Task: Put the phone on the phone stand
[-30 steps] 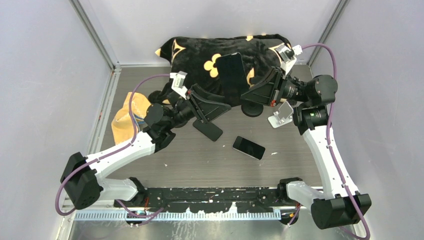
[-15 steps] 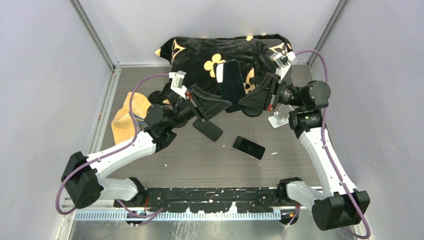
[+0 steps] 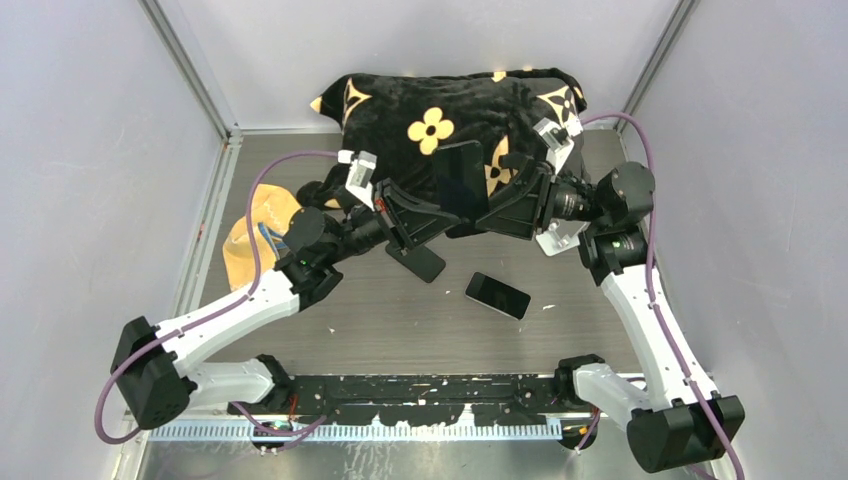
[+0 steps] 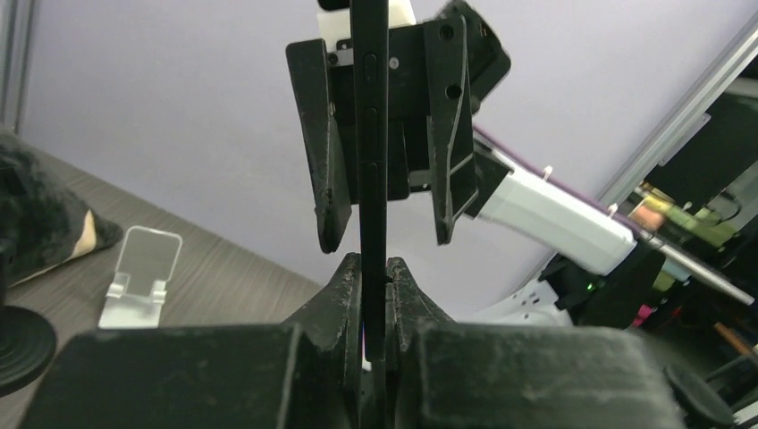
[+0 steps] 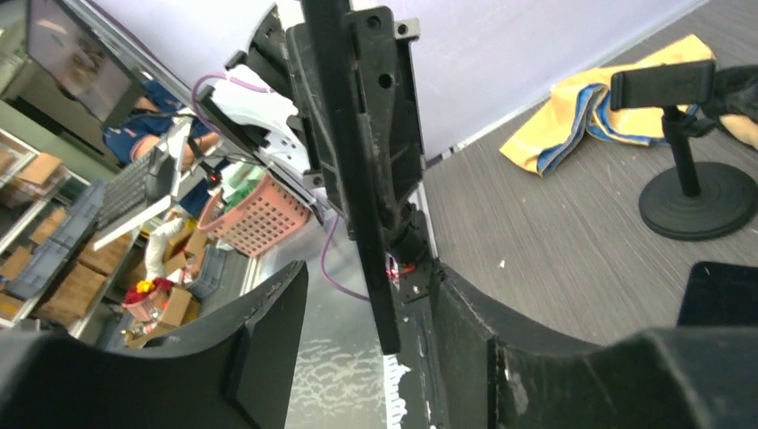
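A: Who is holding the thin black phone (image 4: 369, 134)?
B: The left end effector (image 4: 374, 268) is pinching it in midair; the right end effector (image 5: 368, 286) is spread. Next, I think, carrying it to the clear plastic stand (image 4: 143, 273).

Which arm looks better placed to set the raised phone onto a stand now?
Left. The left end effector is clamped shut on the phone, while the right end effector is open, its fingers clear of the phone. The clear stand waits nearby, so the left arm probably only needs to carry the phone over.
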Controlling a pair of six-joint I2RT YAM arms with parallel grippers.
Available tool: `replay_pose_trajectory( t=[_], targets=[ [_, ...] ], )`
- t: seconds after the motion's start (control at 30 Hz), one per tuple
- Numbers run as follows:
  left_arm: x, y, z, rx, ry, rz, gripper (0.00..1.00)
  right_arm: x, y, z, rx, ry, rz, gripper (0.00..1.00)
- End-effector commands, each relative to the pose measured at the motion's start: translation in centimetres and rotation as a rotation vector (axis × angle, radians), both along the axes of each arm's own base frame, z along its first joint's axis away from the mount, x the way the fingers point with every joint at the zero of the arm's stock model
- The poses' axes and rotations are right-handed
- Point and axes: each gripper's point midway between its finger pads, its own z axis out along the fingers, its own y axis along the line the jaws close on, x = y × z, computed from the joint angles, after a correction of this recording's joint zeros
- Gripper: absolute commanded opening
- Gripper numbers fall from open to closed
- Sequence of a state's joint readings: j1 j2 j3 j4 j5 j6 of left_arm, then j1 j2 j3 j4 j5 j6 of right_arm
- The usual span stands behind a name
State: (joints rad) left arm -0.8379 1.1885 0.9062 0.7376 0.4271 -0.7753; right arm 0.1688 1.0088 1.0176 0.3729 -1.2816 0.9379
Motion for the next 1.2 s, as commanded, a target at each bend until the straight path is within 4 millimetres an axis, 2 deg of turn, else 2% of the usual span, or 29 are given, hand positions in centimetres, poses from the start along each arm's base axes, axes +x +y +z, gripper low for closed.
replay_pose_trajectory(
  t=[0.0,0.03,0.1,0.3,0.33,0.4,0.43,0.5,0.57,0.63,0.87,1.03,1.07,1.1,1.17],
  targets=[
    [-1.6,1.3,1.4,0.03,-0.152,0.011,0.01,-1.0,0.2,-1.2,-0.104,-0.047,0.017,0.58],
    [-1.7,1.3,1.3,0.035,-0.153,0.013,0.01,-1.2,0.3,-1.7,-0.126,-0.056,0.024,0.58],
    [-1.7,1.4,1.3,0.039,-0.154,0.013,0.01,-1.6,0.6,-2.0,-0.145,-0.081,0.043,0.49],
    [-1.8,1.2,1.0,0.044,-0.138,-0.004,0.01,-1.8,0.9,-2.0,-0.146,-0.116,0.071,0.1],
    [-1.8,1.2,0.9,0.046,-0.131,-0.004,0.06,-1.8,0.9,-1.9,-0.146,-0.121,0.075,0.06],
    [-1.8,1.6,1.0,0.046,-0.12,0.0,0.25,-2.0,0.9,-2.1,-0.152,-0.126,0.079,0.01],
    [-1.7,1.9,1.2,0.044,-0.114,0.004,0.37,-2.0,0.8,-2.3,-0.157,-0.127,0.079,0.01],
    [-1.8,2.4,1.7,0.033,-0.11,-0.004,0.49,-2.1,0.8,-2.5,-0.161,-0.13,0.08,0.01],
    [-1.8,2.7,2.1,0.027,-0.112,-0.011,0.56,-2.2,0.9,-2.5,-0.161,-0.13,0.079,0.01],
    [-2.0,2.5,2.3,0.024,-0.117,-0.027,0.58,-2.2,1.0,-2.4,-0.161,-0.131,0.081,0.01],
    [-2.1,1.6,2.4,-0.03,-0.095,-0.089,0.47,-2.2,1.2,-1.9,-0.156,-0.14,0.087,0.01],
    [-2.1,1.0,2.2,-0.041,-0.081,-0.127,0.26,-2.0,1.3,-2.0,-0.158,-0.137,0.08,0.02],
    [-2.1,0.9,2.2,-0.042,-0.081,-0.132,0.18,-1.9,1.3,-2.0,-0.159,-0.135,0.077,0.02],
    [-2.2,0.9,2.1,-0.041,-0.083,-0.137,0.04,-1.9,1.3,-2.1,-0.16,-0.135,0.075,0.02],
    [-2.3,1.0,2.0,-0.038,-0.089,-0.142,0.01,-1.9,1.3,-2.2,-0.162,-0.127,0.073,0.07]
  ],
)
